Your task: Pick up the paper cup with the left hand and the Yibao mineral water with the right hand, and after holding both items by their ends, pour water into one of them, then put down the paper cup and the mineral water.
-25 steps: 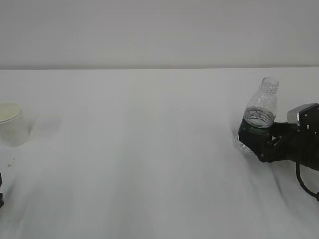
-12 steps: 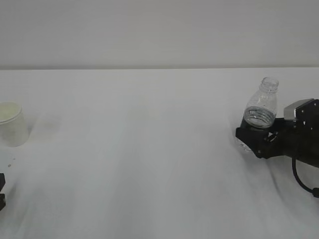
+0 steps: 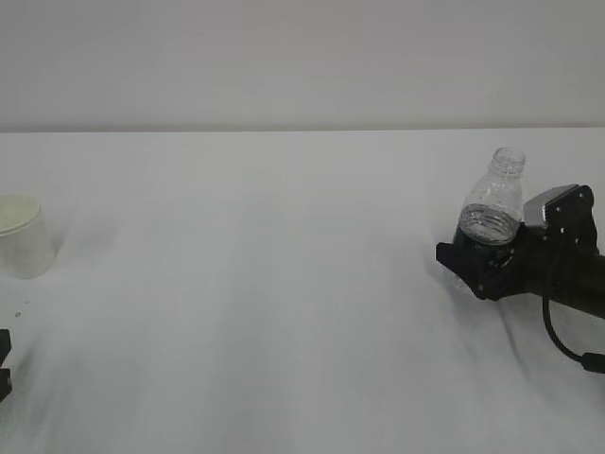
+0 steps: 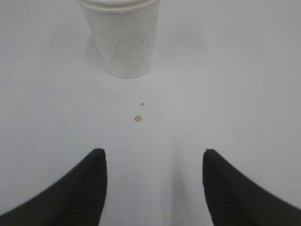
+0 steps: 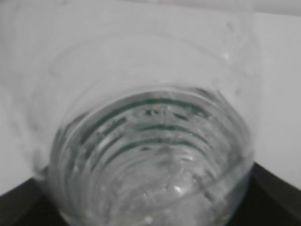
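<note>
Sliding leftward around the Yibao mineral water (image 3: pixel 492 216) near the counter's (image 3: pixel 284 284) right edge, our right tool (image 3: pixel 484 271) has its jaws wide, not yet clenched. We judge grasping comes next. Our left tool (image 4: pixel 150 188) waits released before the paper cup (image 4: pixel 123 37), at the left edge. The bottle's base is hidden.

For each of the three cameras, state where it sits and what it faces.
Exterior: high above the table's front edge, facing the wall; cup left, right pincer around the bottle.
Left wrist: behind the left pincer, facing the cup; both fingertips show.
Right wrist: pressed against the bottle; dark finger edges in the corners.
Shared: each wrist view's object also appears in exterior.
</note>
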`<state>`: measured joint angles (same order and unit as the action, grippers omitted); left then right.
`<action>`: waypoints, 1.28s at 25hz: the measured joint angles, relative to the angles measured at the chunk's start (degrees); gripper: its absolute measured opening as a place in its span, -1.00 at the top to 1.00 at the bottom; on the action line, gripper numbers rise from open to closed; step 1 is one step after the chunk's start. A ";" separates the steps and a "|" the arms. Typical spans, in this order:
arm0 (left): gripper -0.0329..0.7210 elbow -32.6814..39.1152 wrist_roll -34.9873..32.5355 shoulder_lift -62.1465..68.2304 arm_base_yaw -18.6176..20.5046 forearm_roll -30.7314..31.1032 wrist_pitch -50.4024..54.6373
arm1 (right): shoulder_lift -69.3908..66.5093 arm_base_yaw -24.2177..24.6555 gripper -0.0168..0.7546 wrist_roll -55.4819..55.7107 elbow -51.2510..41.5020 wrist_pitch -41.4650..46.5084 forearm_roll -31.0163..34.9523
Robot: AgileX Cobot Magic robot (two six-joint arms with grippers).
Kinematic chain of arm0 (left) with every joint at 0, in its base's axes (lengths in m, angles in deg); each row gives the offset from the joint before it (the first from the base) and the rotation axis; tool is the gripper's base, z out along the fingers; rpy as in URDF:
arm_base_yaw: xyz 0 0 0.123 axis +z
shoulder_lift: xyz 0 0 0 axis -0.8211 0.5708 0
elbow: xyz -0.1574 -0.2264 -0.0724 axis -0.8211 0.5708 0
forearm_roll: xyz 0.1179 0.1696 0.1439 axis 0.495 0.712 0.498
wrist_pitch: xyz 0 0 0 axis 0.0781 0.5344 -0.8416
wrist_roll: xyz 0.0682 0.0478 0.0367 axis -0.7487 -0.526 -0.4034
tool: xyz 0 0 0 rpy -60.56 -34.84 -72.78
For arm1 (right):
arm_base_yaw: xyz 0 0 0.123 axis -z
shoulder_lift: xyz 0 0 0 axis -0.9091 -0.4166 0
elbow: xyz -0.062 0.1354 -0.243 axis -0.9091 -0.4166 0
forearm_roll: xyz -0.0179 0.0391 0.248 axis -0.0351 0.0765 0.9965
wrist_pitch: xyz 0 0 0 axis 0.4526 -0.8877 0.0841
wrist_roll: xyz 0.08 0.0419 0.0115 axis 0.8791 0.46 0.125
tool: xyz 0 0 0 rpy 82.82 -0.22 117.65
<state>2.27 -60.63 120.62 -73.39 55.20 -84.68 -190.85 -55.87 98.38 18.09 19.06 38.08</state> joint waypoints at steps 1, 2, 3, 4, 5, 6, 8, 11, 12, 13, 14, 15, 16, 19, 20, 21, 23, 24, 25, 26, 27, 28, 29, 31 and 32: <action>-0.33 0.00 0.00 0.00 0.00 0.00 0.00 | 0.00 0.00 -0.77 0.10 0.00 0.08 0.00; -0.33 0.00 0.00 0.00 0.00 0.00 0.00 | 0.00 -0.06 -0.77 0.10 0.00 0.55 0.12; -0.33 0.00 0.00 0.00 0.00 0.00 0.00 | 0.00 -0.06 -0.76 0.10 0.00 1.07 0.34; -0.32 0.00 0.00 0.00 0.00 0.09 0.00 | 0.00 -0.06 -0.74 0.10 0.00 1.84 0.44; -0.32 0.00 0.00 0.00 0.00 0.09 0.00 | 0.00 -0.06 -0.71 0.10 0.00 2.32 0.52; -0.32 0.00 0.00 0.00 0.00 0.09 0.00 | 0.00 -0.06 -0.68 0.10 0.00 2.53 0.57; -0.32 0.00 0.00 0.00 0.00 0.23 0.00 | 0.00 -0.06 -0.60 0.10 0.00 2.54 0.72; -0.32 0.00 0.00 0.00 0.00 0.27 0.00 | 0.00 -0.06 -0.55 0.10 0.00 2.54 0.86; -0.32 0.00 0.00 0.00 0.00 0.27 0.00 | 0.00 -0.06 -0.55 0.10 0.00 2.54 0.86; -0.32 0.00 0.00 0.00 0.00 0.36 0.00 | 0.00 -0.06 -0.55 0.10 0.00 2.54 0.96; -0.32 0.00 0.00 0.00 0.00 0.36 0.00 | 0.00 -0.06 -0.55 0.10 0.00 2.54 0.95; -0.32 0.00 0.00 0.00 0.00 0.36 0.00 | 0.00 -0.06 -0.55 0.10 0.00 2.54 0.95; -0.32 0.00 0.00 0.00 0.00 0.36 0.00 | 0.00 -0.06 -0.54 0.10 0.00 2.54 0.95; -0.32 0.00 0.00 0.00 0.00 0.49 0.00 | 0.00 -0.06 -0.53 0.10 0.00 2.54 0.95; -0.32 0.00 0.00 0.00 0.00 0.49 0.00 | 0.00 -0.06 -0.50 0.10 0.00 2.54 0.95; -0.32 0.00 0.00 0.00 0.00 0.62 0.00 | 0.00 -0.06 -0.47 0.10 0.00 2.33 1.09; -0.31 0.00 0.00 0.00 0.00 0.66 0.00 | 0.00 -0.06 -0.40 0.10 0.00 2.20 1.13; -0.31 0.00 0.00 0.00 0.00 0.76 0.00 | 0.00 -0.06 -0.38 0.10 0.00 2.20 1.13; -0.31 0.00 0.00 0.00 0.00 0.76 0.00 | 0.00 -0.06 -0.35 0.10 0.00 2.20 1.13; -0.31 0.00 0.00 0.00 0.00 0.80 0.00 | 0.00 -0.06 -0.34 0.10 0.00 2.20 1.13; -0.31 0.00 0.00 0.00 0.00 0.89 0.00 | 0.00 -0.06 -0.33 0.10 0.00 2.20 1.13; -0.31 0.00 0.00 0.00 0.00 1.02 0.00 | 0.00 -0.06 -0.33 0.10 0.00 2.20 1.13; -0.31 0.00 0.00 0.00 0.00 1.14 0.00 | 0.00 -0.06 -0.33 0.10 0.00 2.20 1.13; -0.31 0.00 0.00 0.00 0.00 1.48 0.00 | 0.00 -0.06 -0.33 0.10 0.00 2.20 1.13; -0.31 0.00 0.00 0.00 0.00 1.61 0.00 | 0.00 -0.06 -0.33 0.10 0.00 2.20 1.13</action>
<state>2.27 -60.63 120.62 -73.39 56.81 -84.68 -190.85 -55.93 98.48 18.09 21.26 39.21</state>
